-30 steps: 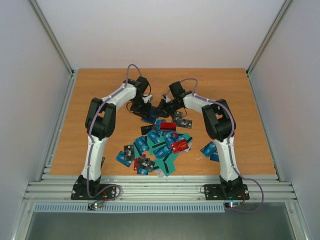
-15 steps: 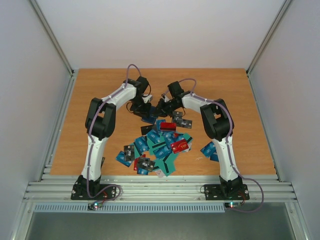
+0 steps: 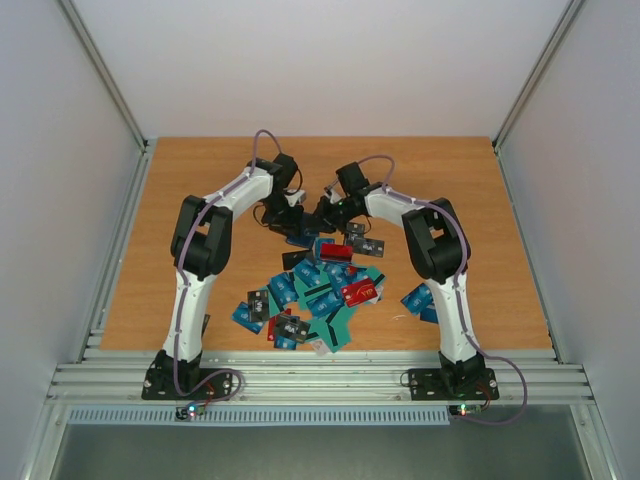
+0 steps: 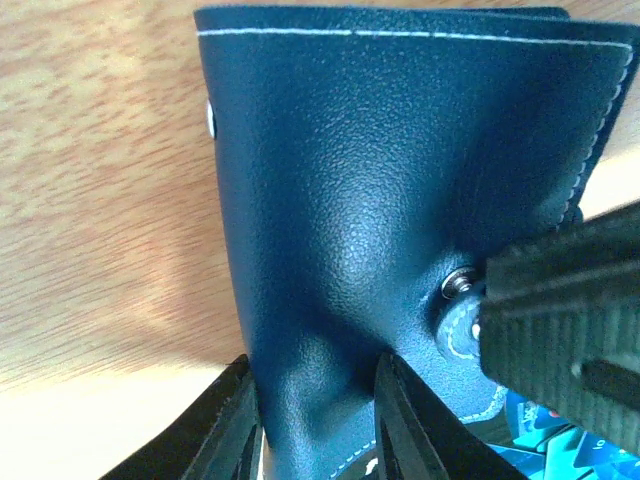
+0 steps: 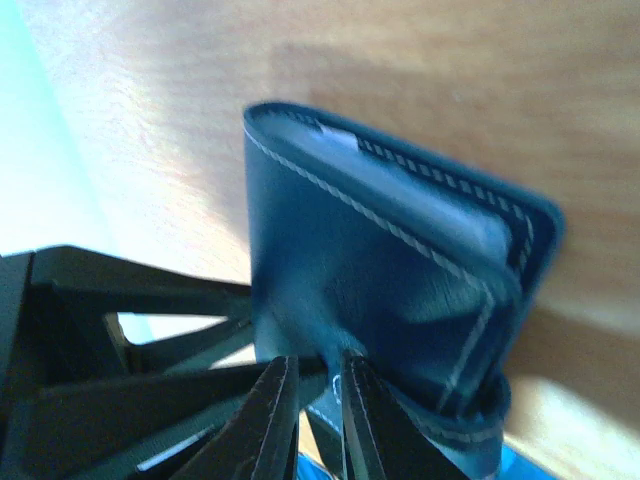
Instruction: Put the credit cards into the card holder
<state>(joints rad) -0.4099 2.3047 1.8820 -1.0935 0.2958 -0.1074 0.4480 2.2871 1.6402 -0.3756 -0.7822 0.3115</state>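
Well, barely started: left gripper [image 4: 315, 425] and right gripper [image 5: 316, 400] both pinch the dark navy stitched leather card holder [image 4: 400, 190] just past the blue, teal, red plastic credit cards [image 3: 322, 292], seemingly none loaded yet.

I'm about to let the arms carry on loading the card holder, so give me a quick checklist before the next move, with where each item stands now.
1. Left gripper has the card holder: ok, its fingers pinch the leather near one edge.
2. Right gripper has it too: ok, shut on a stitched flap.
3. Cards close at hand: ok, the credit cards lie piled on the table just nearer than the holder.
4. Pocket spread enough for a card: cannot tell; something pale shows inside.
5. A card in a gripper ready to insert: not ok, both are busy with the holder.
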